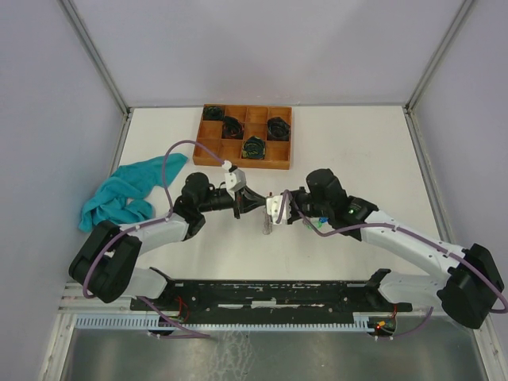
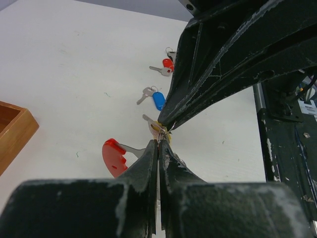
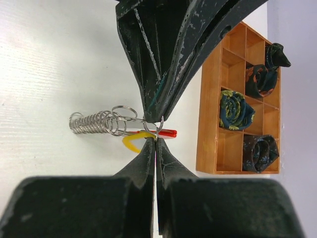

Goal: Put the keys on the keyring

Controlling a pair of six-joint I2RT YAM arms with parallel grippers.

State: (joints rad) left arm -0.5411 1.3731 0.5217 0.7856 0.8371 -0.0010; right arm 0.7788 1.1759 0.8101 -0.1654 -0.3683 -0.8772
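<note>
My two grippers meet tip to tip at the table's middle. The left gripper (image 1: 260,202) (image 2: 158,143) is shut on a thin wire ring of the keyring (image 3: 154,125). The ring joins a silver spring coil (image 3: 94,123) that hangs below it (image 1: 266,225). The right gripper (image 1: 275,208) (image 3: 156,140) is shut at the ring's lower edge, on the yellow-tagged key (image 3: 134,142). A red tag (image 2: 115,157) (image 3: 167,133) hangs beside it. A blue-tagged key (image 2: 158,100) and a red-tagged key (image 2: 168,64) lie on the table beyond. Small blue and green tags (image 1: 318,224) show under the right arm.
A wooden compartment tray (image 1: 208,151) (image 3: 208,148) with dark rolled bundles stands at the back centre. A teal cloth (image 1: 119,198) lies at the left. White walls close the table on three sides.
</note>
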